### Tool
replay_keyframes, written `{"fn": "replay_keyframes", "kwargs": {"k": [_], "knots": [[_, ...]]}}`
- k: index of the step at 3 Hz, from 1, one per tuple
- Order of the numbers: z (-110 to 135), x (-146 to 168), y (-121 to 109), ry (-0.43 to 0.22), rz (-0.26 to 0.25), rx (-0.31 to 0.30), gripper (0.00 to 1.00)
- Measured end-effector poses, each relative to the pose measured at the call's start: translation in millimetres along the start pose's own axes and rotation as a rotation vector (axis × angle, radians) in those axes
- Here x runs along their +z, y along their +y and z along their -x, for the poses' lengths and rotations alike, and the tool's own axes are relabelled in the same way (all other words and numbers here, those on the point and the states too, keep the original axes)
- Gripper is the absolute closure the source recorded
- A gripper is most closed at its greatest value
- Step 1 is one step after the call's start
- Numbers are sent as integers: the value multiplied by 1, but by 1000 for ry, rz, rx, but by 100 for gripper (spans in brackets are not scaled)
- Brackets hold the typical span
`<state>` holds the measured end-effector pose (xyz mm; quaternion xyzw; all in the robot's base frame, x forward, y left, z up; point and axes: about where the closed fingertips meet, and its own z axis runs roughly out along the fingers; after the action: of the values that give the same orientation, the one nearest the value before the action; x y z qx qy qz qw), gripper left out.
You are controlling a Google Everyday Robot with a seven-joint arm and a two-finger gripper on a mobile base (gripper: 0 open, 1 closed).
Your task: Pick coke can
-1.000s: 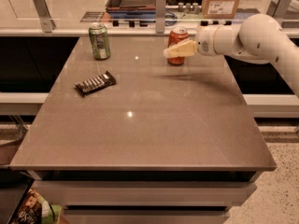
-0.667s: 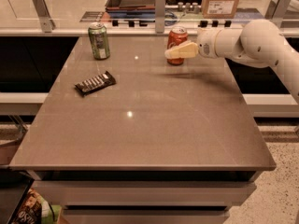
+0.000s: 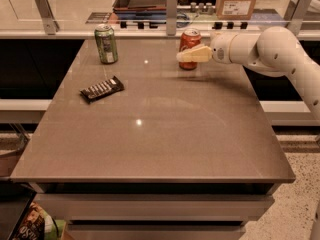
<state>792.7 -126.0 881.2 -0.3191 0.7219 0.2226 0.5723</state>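
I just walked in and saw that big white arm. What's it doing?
The robot arm reaches in from the right for the red coke can at the back of the table. Its gripper is right at the can, not yet lifted. A green can and candy bar sit farther left.

Tabletop [image 3: 200, 134] glare spots left of jaws

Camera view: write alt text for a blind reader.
The gripper overlaps the lower front of the red coke can, upright near the far edge of the table. A green can stands farther left; a dark candy bar wrapper lies flat nearer the camera.
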Motion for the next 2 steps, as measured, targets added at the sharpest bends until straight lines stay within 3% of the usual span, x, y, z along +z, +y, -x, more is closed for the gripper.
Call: {"fn": "replay_keyframes", "kwargs": {"k": [2], "knots": [[-1,5,4,1,9,1,40]]}}
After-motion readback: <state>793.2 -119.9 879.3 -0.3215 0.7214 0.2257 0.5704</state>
